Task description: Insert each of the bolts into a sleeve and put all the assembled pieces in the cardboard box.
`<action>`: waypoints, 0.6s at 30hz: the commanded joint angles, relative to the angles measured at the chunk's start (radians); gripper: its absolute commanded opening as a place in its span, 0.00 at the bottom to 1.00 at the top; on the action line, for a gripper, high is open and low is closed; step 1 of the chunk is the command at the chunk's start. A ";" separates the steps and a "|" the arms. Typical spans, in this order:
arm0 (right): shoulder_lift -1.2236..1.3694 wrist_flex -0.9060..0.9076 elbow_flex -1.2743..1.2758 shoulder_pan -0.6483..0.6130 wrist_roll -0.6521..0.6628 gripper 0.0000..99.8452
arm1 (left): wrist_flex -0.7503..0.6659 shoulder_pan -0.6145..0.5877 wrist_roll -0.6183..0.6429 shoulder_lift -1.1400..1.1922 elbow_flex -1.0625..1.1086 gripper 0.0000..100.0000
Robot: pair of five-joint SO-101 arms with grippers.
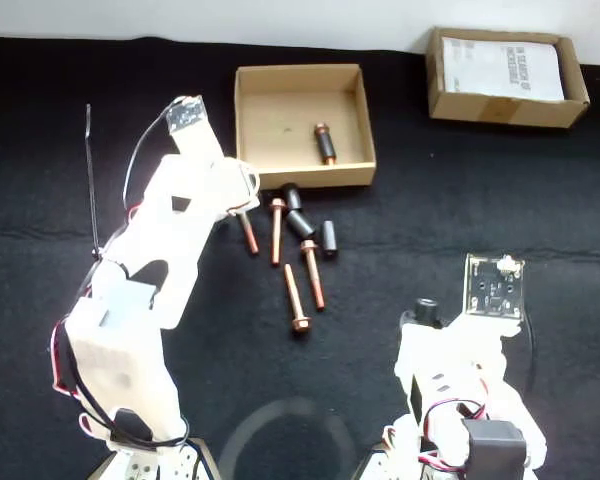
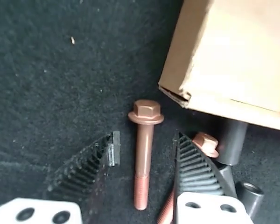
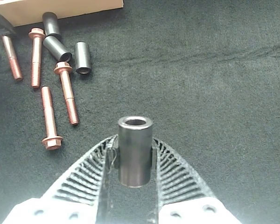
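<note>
Nearest, 5 o'clock in high view: right tool [image 3: 134,140] clamped on a sleeve [image 3: 135,161], upright, bore up. Hold vertical and steady, mouth clear for the incoming bolt. Sleeve's look: dark grey, smooth, prob. metal, thick-walled tube. Ribbed tool pads pressed on opposite sides.

Next out, approx centre: four loose bolts [image 1: 312,272], copper-coloured, hex flange heads, plain shank, thread on the end part only. All lying flat on surface [image 1: 480,200], black, felt-like, slightly fuzzy. Three spare sleeves [image 1: 329,238] at 12–1 o'clock of them, on their sides, close under the box.

At 10 o'clock: left tool [image 2: 147,140] open, jaws either side of the outermost bolt [image 2: 143,172], apparently no contact yet.

For a good pick:
- centre on plain shank nr the head;
- close square to the axis;
- mind the neighbour bolt [image 2: 205,143], head just beside one jaw;
- lift, turn thread-end down, line up w/ the bore, lower straight.

Expect jamming if tilted, and rolling on smooth round shank if pinched off-centre.

Farther, 12 o'clock: cardboard box [image 1: 280,178], open-top, plain brown walls, w/ one assembled piece [image 1: 325,143] inside.

Farthest, 2 o'clock: second box [image 1: 500,110] w/ a printed sheet [image 1: 502,68] in it.
</note>
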 commanded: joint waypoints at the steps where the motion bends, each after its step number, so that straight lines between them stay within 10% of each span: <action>1: -0.012 -0.018 -0.013 0.010 0.000 0.01 | -0.026 0.005 -0.006 0.015 -0.016 0.19; 18: -0.012 -0.018 -0.013 0.010 0.000 0.01 | -0.075 0.007 -0.058 0.071 -0.065 0.02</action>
